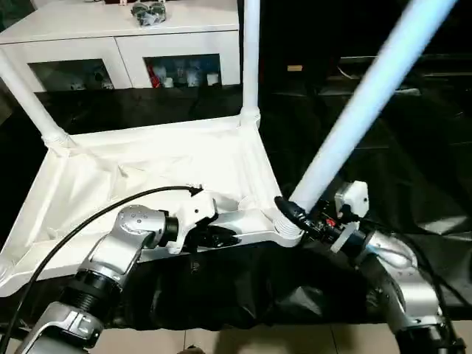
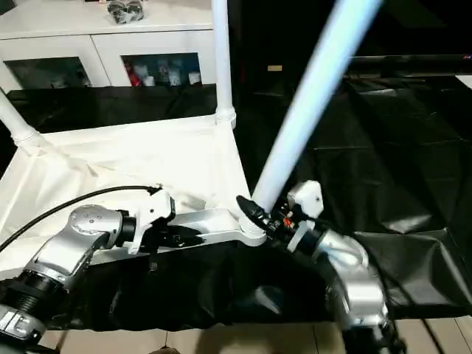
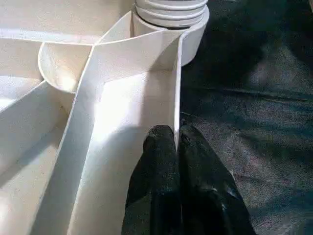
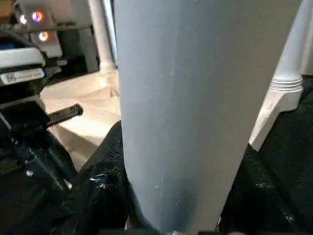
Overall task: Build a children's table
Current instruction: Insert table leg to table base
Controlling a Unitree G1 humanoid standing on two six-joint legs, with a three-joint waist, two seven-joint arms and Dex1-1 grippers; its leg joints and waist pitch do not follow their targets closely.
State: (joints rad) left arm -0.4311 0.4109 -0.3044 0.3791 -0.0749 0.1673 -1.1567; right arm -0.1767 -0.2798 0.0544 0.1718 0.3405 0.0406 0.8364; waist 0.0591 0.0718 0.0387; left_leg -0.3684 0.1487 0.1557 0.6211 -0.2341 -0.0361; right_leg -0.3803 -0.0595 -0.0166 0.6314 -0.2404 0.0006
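Presently the tabletop [image 1: 147,169] lies underside up on a surface draped in black cloth [image 1: 383,147], ribs showing. Two legs [image 1: 251,59] stand seated in the far corner sockets, the second [image 1: 26,96] at the far left corner. The left gripper [image 3: 177,161] pinches the near rim wall of the tabletop, one black finger on each side of the thin wall, just beside the near right corner socket [image 3: 171,14]. The right gripper [image 1: 295,214] clamps a third leg [image 1: 369,96] near its lower end; that leg leans away to the right, its base at the same socket. A white cabinet [image 1: 125,44] stands behind.
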